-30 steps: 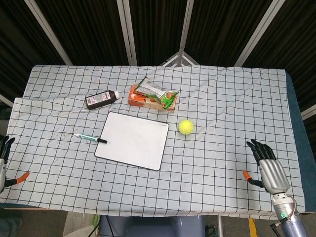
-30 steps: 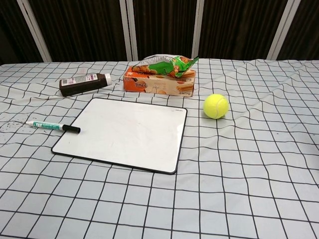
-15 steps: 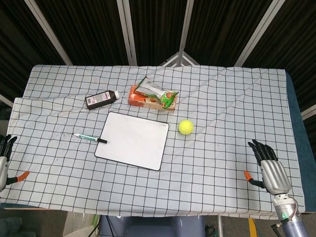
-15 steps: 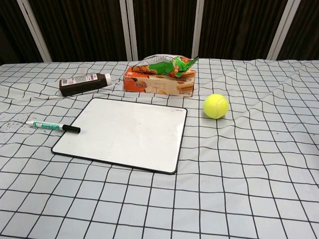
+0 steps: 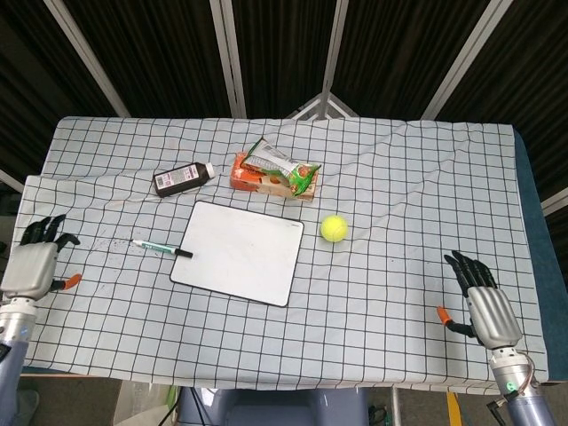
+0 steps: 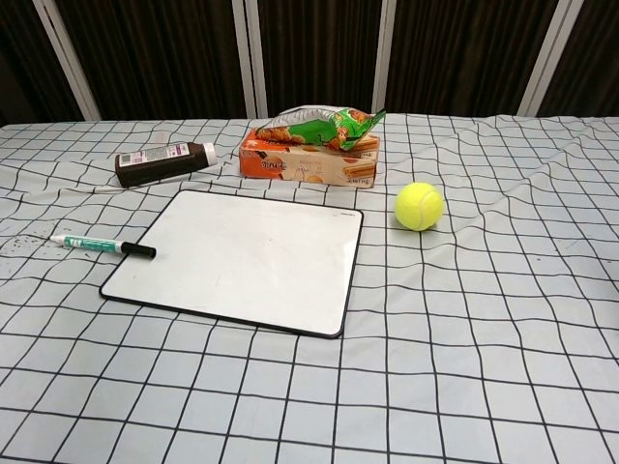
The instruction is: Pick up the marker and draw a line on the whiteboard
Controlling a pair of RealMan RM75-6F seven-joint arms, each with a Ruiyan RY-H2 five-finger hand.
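Note:
A white marker [image 5: 162,248] [image 6: 103,245] with a black cap lies on the checked cloth, its cap end just over the left edge of the whiteboard [image 5: 239,251] [image 6: 242,257]. The board is blank and lies flat mid-table. In the head view my left hand [image 5: 34,260] hovers at the table's left edge, left of the marker, fingers spread and holding nothing. My right hand [image 5: 484,302] sits near the front right corner, fingers apart and empty. Neither hand shows in the chest view.
A dark brown bottle [image 5: 184,177] [image 6: 164,161] lies on its side behind the board. An orange snack box with a green packet on top [image 5: 276,174] [image 6: 314,147] sits beside it. A yellow tennis ball [image 5: 334,228] [image 6: 418,206] rests right of the board.
My left hand has dipped at the table's lower left edge and moved inward toward the marker. The right hand has hardly moved. The objects stay put.

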